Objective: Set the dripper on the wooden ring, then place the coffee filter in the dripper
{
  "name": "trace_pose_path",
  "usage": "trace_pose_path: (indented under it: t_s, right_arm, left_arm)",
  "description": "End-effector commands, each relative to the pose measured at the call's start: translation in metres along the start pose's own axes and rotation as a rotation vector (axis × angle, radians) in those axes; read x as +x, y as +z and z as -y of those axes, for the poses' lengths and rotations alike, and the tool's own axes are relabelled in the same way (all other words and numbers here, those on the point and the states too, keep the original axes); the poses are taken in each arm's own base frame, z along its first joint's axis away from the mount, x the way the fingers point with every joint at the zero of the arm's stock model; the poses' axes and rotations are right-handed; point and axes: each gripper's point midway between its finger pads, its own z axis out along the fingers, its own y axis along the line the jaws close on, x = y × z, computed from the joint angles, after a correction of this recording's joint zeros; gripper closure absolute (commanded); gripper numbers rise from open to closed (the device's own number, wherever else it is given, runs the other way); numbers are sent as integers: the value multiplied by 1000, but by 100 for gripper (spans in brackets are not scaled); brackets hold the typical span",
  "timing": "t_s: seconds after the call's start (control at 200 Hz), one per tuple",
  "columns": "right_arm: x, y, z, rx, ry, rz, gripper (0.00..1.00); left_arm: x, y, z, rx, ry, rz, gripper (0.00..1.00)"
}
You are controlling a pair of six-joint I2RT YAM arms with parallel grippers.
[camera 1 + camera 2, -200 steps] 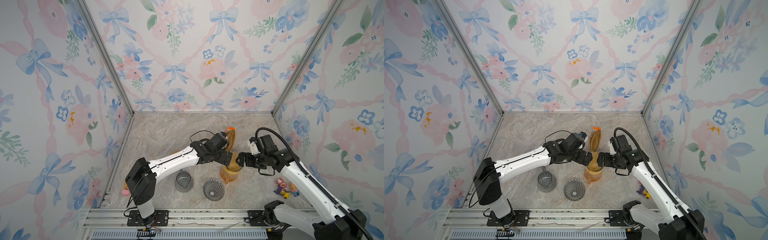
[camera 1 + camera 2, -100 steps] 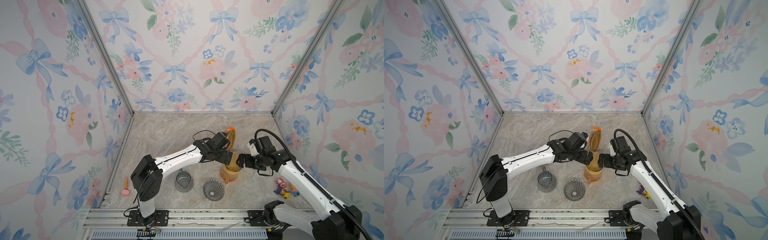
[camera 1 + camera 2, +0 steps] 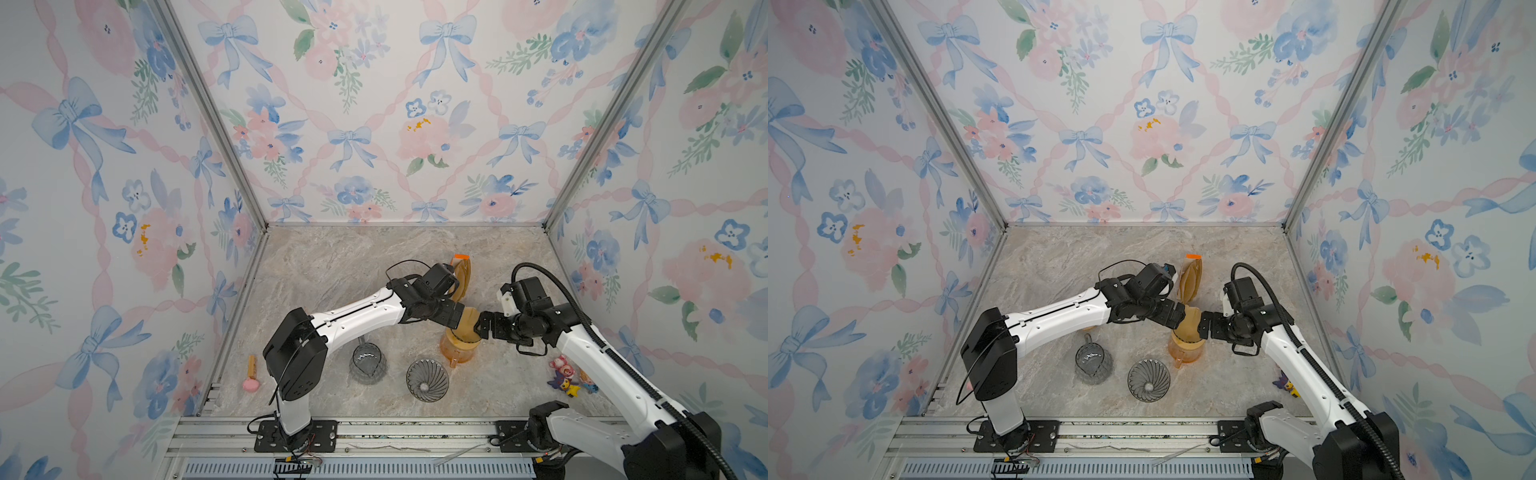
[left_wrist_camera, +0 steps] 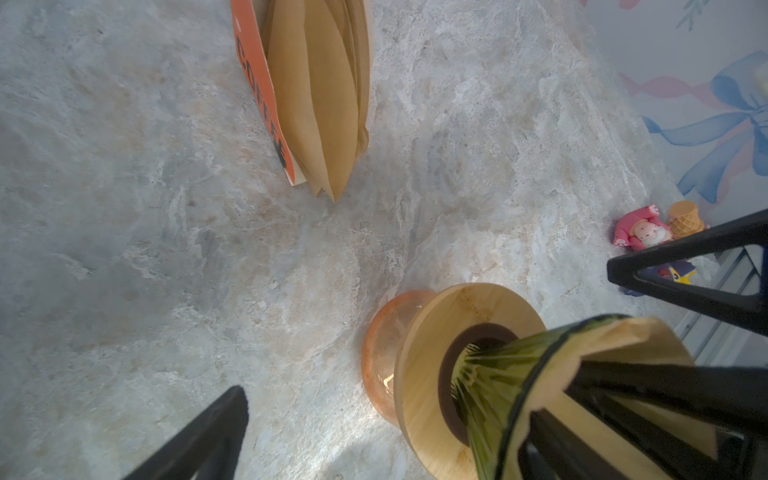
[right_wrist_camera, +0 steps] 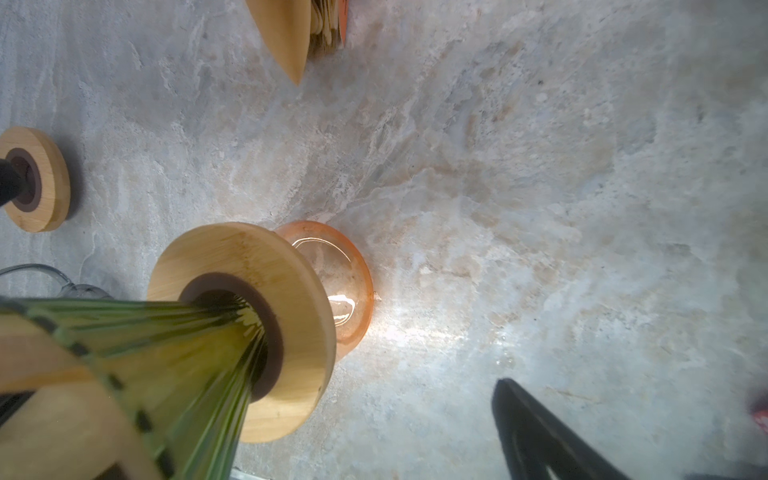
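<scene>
A brown paper coffee filter [image 3: 469,319] [image 3: 1188,320] stands in the green-tinted glass dripper [image 4: 494,382] [image 5: 199,332]. The dripper's wooden collar [image 4: 424,374] [image 5: 299,316] rests on an orange glass carafe [image 3: 457,355] [image 3: 1185,353]. My left gripper [image 3: 459,316] [image 3: 1179,315] is at the filter's left side and is open. One of its fingers [image 4: 648,390] is inside the paper cone and the other [image 4: 216,432] is well outside. My right gripper [image 3: 484,326] [image 3: 1204,326] is open at the filter's right side. One of its fingers [image 5: 536,432] hangs clear of the collar, and the dripper hides the other.
A pack of spare filters [image 3: 461,276] with an orange label stands behind the carafe. In front lie a ribbed glass cone [image 3: 427,379] and a glass pitcher [image 3: 368,362]. A second wooden ring [image 5: 37,178] lies under the left arm. Small toys [image 3: 567,376] sit at the right. A pink-tipped stick [image 3: 252,376] lies at the left.
The left arm's shoulder and upper link have swung to the right, uncovering the pink-tipped stick. Both grippers stay open at the filter in the dripper.
</scene>
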Motion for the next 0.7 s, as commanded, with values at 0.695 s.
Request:
trace_pose_path:
  t_s: [0.695]
  right_arm:
    - [-4,-3,-5,-50,20,23,1]
  left_arm:
    - [-11,-5,21,83,130,-3,3]
